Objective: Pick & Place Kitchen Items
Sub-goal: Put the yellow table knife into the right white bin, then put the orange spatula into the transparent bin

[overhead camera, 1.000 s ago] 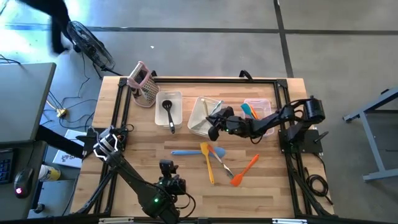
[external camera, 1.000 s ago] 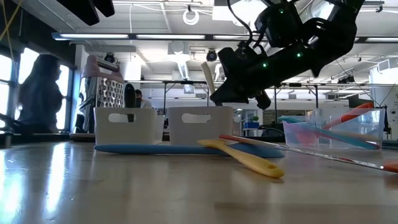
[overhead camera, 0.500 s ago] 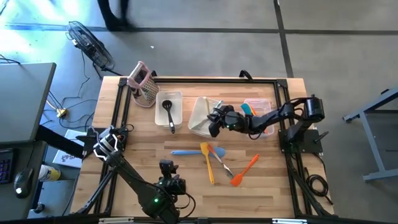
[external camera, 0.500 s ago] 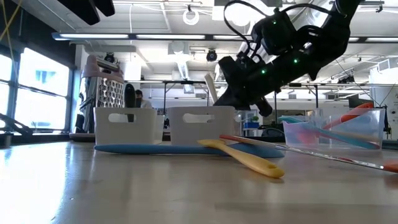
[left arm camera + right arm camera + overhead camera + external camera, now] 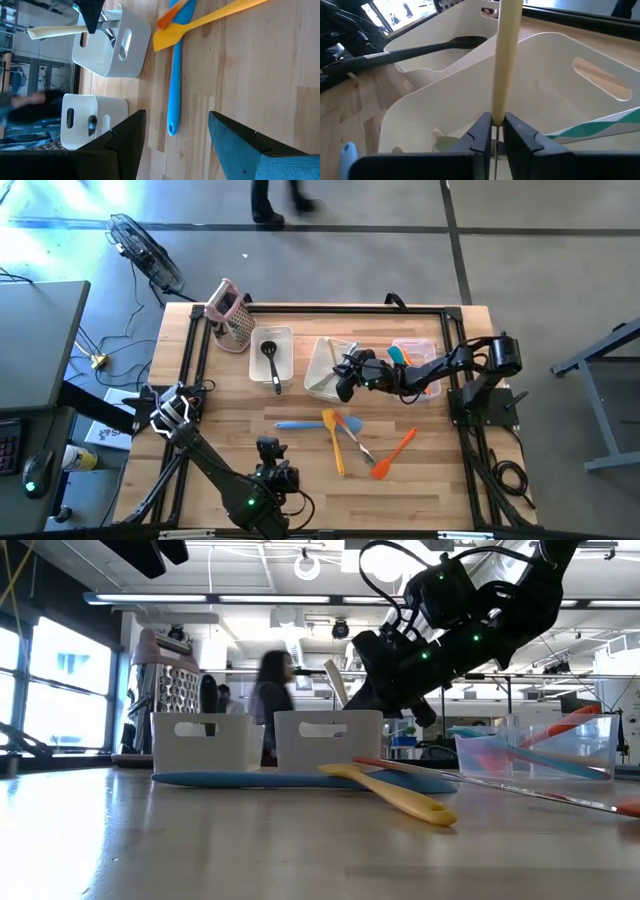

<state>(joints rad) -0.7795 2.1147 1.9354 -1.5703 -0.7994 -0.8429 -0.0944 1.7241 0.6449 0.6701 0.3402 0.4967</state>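
Observation:
My right gripper (image 5: 345, 375) is over the middle white bin (image 5: 318, 380), shut on a cream utensil handle (image 5: 504, 60) that pokes up tilted (image 5: 335, 683). My left gripper (image 5: 268, 448) hangs open above the table's near side, looking down on a blue spatula (image 5: 173, 85) and a yellow spatula (image 5: 200, 22). These two lie flat on the wood (image 5: 300, 423) (image 5: 333, 442) beside an orange spatula (image 5: 395, 450). A black ladle (image 5: 271, 355) lies in the left bin. An orange and a teal spatula (image 5: 400, 358) lie in the right bin. My right gripper pinches the cream handle's lower part (image 5: 497, 116) between its two fingers, which lie across it. The fingers come slanting down from the table's right side, inside the middle bin's opening. The handle rises tilted above the fingers; its lower end is hidden behind them.
A metal box grater with a pink handle (image 5: 230, 315) stands at the far left corner. A green-and-white item (image 5: 590, 127) lies in the middle bin. A black frame (image 5: 195, 360) runs round the tabletop. A person (image 5: 272, 700) passes in the room behind.
My right gripper has gone a little toward the far edge and down, over the middle bin, carrying the cream utensil lower into it. The utensil still stands tilted. A person has walked through the background.

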